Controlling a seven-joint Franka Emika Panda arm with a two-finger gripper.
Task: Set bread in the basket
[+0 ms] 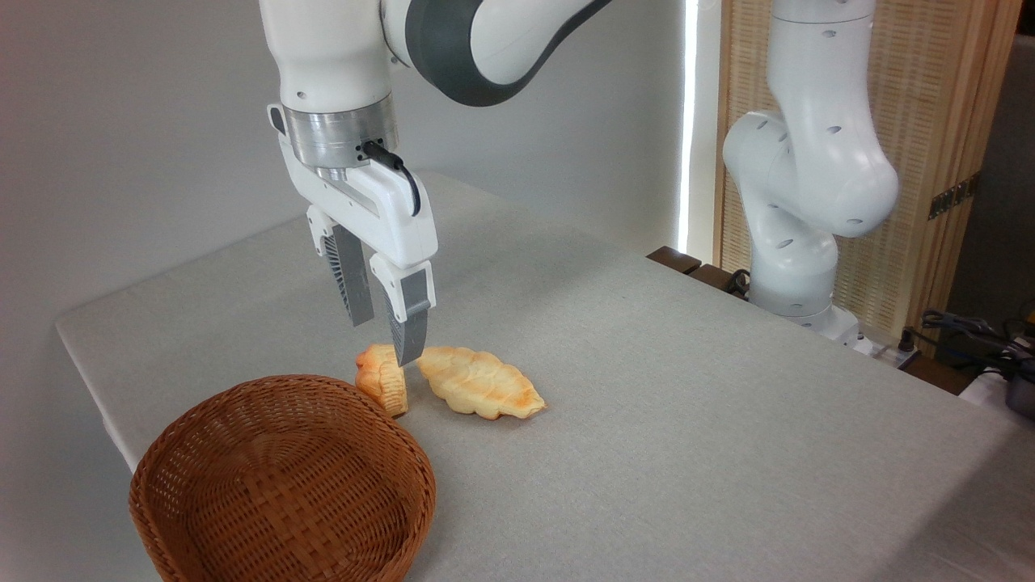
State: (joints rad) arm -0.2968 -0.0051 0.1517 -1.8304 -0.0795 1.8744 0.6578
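I have one grey table in front of me, carrying everything, and one arm reaching in from above. On it sits one round woven wicker basket at the near left corner, with nothing in it that I can see. There are two baked pieces: one longer, flatter leaf-shaped pastry, and one small stubby bread, which stands on the table just behind the basket's far rim, with the pastry just beside it on the right.

My gripper hangs directly above the bread with its jaws fully open and nothing between them, though I cannot tell if the nearer fingertip touches the bread's top.

I judge I am at the reach-and-grasp step: the bread is not yet held. The next move calls for straddling the bread cleanly without nudging the pastry, closing on it, lifting, then carrying it the short way forward over the basket's rim.
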